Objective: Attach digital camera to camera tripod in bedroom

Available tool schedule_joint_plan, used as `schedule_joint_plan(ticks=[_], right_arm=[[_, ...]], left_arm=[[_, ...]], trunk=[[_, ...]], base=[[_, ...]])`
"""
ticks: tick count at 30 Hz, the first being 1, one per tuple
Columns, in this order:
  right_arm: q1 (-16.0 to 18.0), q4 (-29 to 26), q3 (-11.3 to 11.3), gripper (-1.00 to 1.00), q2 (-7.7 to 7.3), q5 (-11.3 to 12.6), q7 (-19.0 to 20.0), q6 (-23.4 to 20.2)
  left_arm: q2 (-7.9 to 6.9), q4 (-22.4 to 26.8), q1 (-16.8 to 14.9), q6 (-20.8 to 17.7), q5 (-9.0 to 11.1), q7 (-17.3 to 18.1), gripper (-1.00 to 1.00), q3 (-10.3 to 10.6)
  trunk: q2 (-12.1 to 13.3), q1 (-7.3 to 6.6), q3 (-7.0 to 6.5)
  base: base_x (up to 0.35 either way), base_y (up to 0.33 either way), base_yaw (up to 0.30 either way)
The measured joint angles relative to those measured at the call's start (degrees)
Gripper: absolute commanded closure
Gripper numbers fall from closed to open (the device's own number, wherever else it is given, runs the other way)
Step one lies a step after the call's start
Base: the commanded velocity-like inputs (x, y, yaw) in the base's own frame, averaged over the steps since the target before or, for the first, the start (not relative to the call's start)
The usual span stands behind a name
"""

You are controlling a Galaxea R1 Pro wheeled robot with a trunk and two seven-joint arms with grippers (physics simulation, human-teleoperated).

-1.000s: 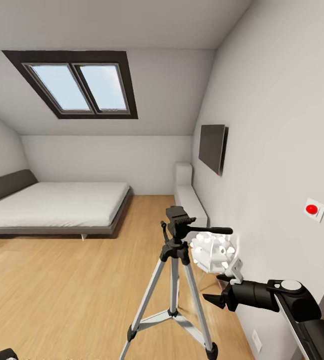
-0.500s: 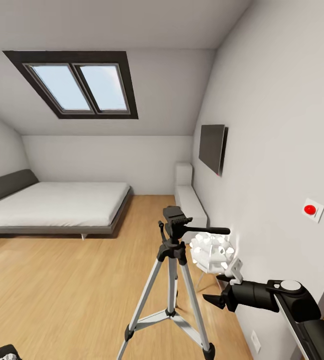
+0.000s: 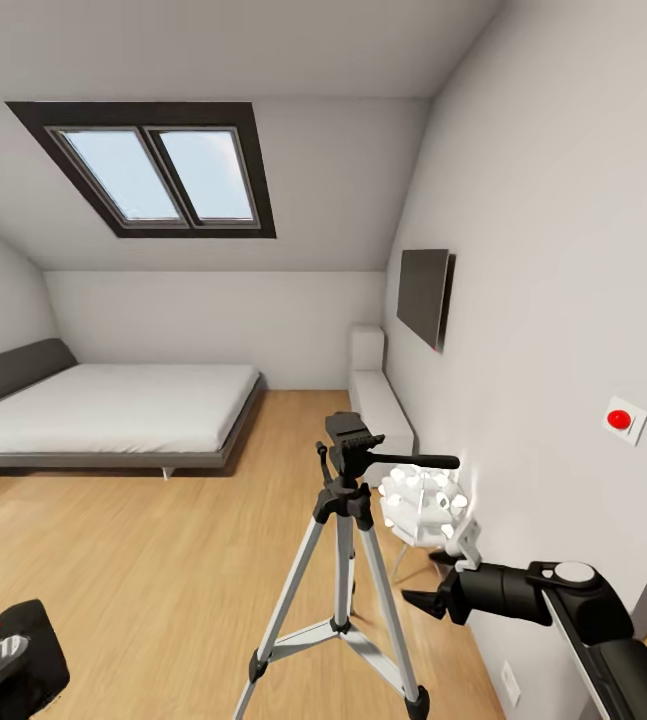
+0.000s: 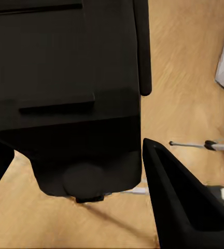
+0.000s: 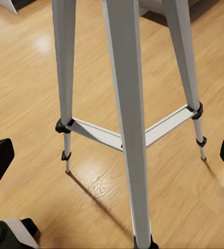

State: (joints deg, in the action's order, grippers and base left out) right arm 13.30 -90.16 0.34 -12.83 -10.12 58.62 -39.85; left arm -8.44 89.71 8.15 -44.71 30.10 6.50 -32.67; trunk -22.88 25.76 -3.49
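Head view takes in the bedroom: grey walls, a sloped ceiling with a dark-framed skylight (image 3: 158,170), a low grey bed (image 3: 103,410) at the far left, a wall TV (image 3: 423,295) on the right wall, and a wood plank floor (image 3: 143,590) running up to the robot. Dead ahead stands the camera tripod (image 3: 346,560), upright on its three silver legs, its long axis vertical, its black head bare and the pan handle (image 3: 413,461) jutting level toward the right wall. Just behind it, beside that wall, sits a small white spiky lamp (image 3: 425,503).

The mount is what matters here. The digital camera (image 3: 13,670) sits low at the bottom-left corner of the head view, its red dot showing, well below the tripod head and off to its left. So the judgement is that it must travel up and to the right to land on top. The left arm carries it; the right arm is the nearer one to the tripod, reaching in from the right at about mid-leg height.

Left wrist view: the left hand (image 4: 75,181) grips the camera's black body, a finger (image 4: 184,207) hard against its side. Right wrist view: the tripod's legs and cross-brace stand close in front, and the right hand (image 5: 112,171) is spread wide, its tips at either edge, holding nothing.
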Motion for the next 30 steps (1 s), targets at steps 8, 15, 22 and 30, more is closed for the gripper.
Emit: schedule_joint_plan(ticks=[8,15,22,30], right_arm=[[0.27,5.08,-0.10,-1.00,0.76,0.19,-0.27,3.05],[0.53,12.13,-0.19,-1.00,4.35,-0.06,-3.96,9.60],[0.57,14.77,-0.16,-1.00,5.03,0.00,-6.43,12.86],[0.68,16.50,-0.12,-1.00,5.27,-0.01,-7.08,13.87]], left_arm=[[-0.77,0.29,-4.21,5.16,-0.18,8.98,1.00,0.74],[-3.76,0.35,-7.34,12.20,-1.52,12.57,1.00,3.85],[-7.12,0.67,-9.43,15.04,-2.00,20.21,1.00,8.24],[-8.61,1.73,-11.81,15.72,-2.34,24.77,1.00,9.61]], trunk=[[0.00,0.00,0.00],[0.00,0.00,0.00],[0.01,0.00,-0.02],[0.01,0.00,-0.02]], base=[[0.000,0.000,0.000],[0.000,0.000,0.000],[0.000,0.000,0.000],[0.000,0.000,0.000]])
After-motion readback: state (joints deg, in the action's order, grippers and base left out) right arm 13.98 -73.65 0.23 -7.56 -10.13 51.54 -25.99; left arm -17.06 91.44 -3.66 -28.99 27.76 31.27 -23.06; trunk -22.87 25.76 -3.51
